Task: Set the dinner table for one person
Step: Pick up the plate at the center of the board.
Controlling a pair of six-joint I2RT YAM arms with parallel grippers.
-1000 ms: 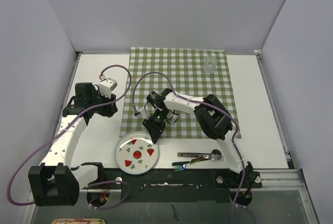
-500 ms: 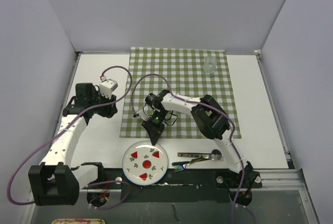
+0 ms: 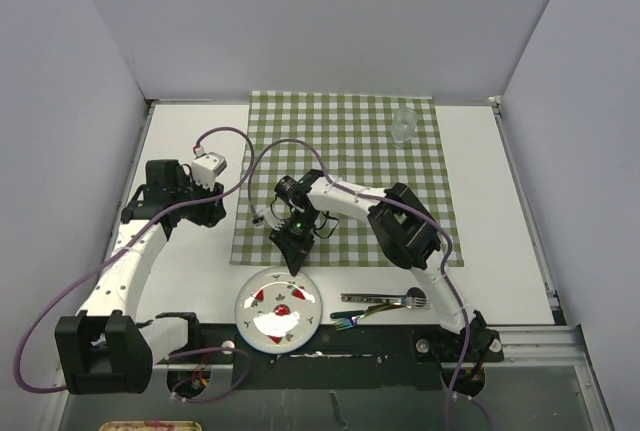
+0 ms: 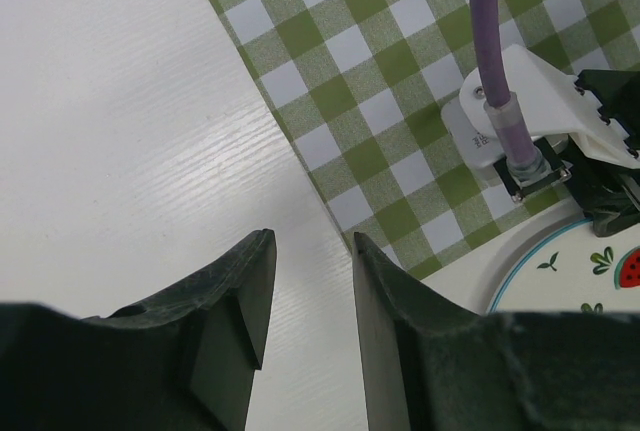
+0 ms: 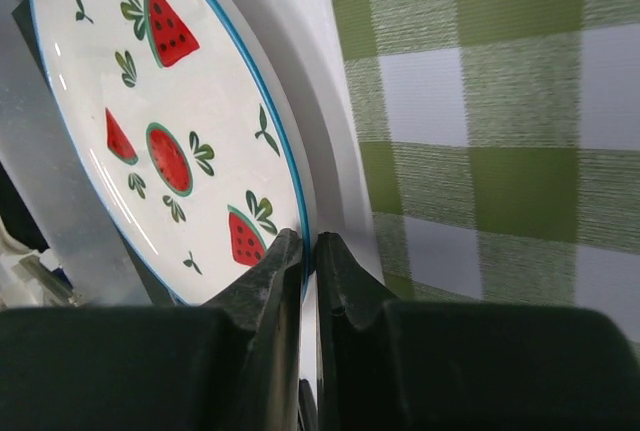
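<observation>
A white plate with watermelon pictures and a blue rim sits at the near edge of the dinner table, just in front of the checked cloth. My right gripper is shut on its far rim. In the right wrist view the two fingers pinch the rim of the plate at the right gripper, and the plate stands tilted. My left gripper hovers left of the cloth. It is open and empty over bare table.
A clear glass stands at the cloth's far right corner. A fork and an iridescent piece of cutlery lie right of the plate near the front edge. Purple cables loop over the cloth's left side.
The plate slid right and toward the front edge, and its far rim now looks lifted. The right gripper closed onto that rim. The left arm stayed still.
</observation>
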